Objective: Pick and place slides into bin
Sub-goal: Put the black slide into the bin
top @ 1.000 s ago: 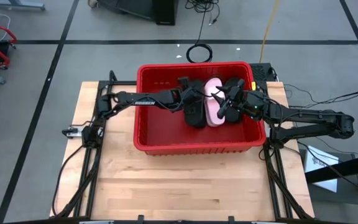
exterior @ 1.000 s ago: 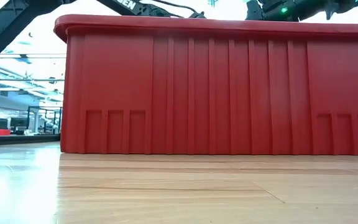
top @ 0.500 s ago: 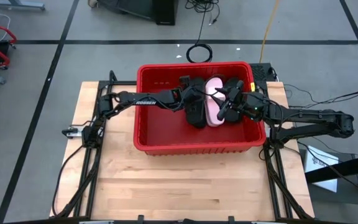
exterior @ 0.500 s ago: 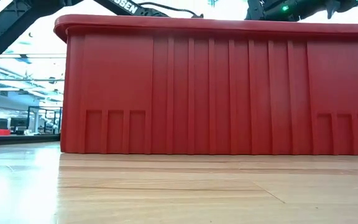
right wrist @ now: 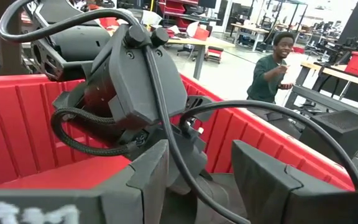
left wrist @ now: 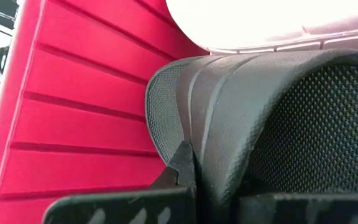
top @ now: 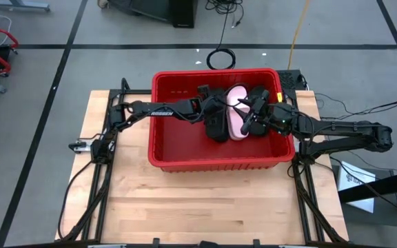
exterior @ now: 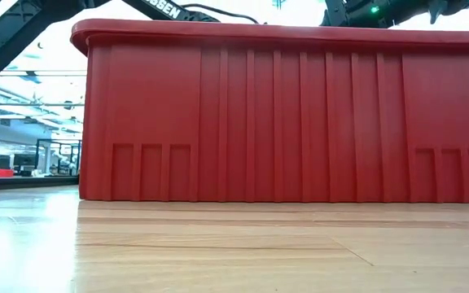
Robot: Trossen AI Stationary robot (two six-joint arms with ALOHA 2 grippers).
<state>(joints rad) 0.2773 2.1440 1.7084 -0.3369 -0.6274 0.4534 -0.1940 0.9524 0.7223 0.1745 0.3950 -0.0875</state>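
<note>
The red bin (top: 185,148) stands on the wooden table; in the low view its ribbed near wall (exterior: 283,122) fills the picture. Inside lie a pink slide (top: 236,114) and black slides along the far wall (top: 257,93). My left gripper (top: 212,111) reaches in from the table's left and is shut on another black slide (top: 216,128), next to the pink one. My right gripper (top: 249,118) hovers over the bin's right part, open, nothing between its fingers (right wrist: 148,180); it faces the left arm's wrist. My left gripper pinches a curved, ribbed edge of the black slide (left wrist: 194,118) between its fingers; one finger (left wrist: 182,163) shows on the outer face, the other is hidden behind the slide. It comes slanting down from the table's left. Whether the slide is lifted off the bin's floor I cannot tell.
The bin's left half (top: 174,134) shows bare red floor. Bare wooden table (top: 205,200) lies in front of the bin. The left arm's cable (right wrist: 166,93) crosses before my right gripper. A person (right wrist: 272,68) stands far off in the room.
</note>
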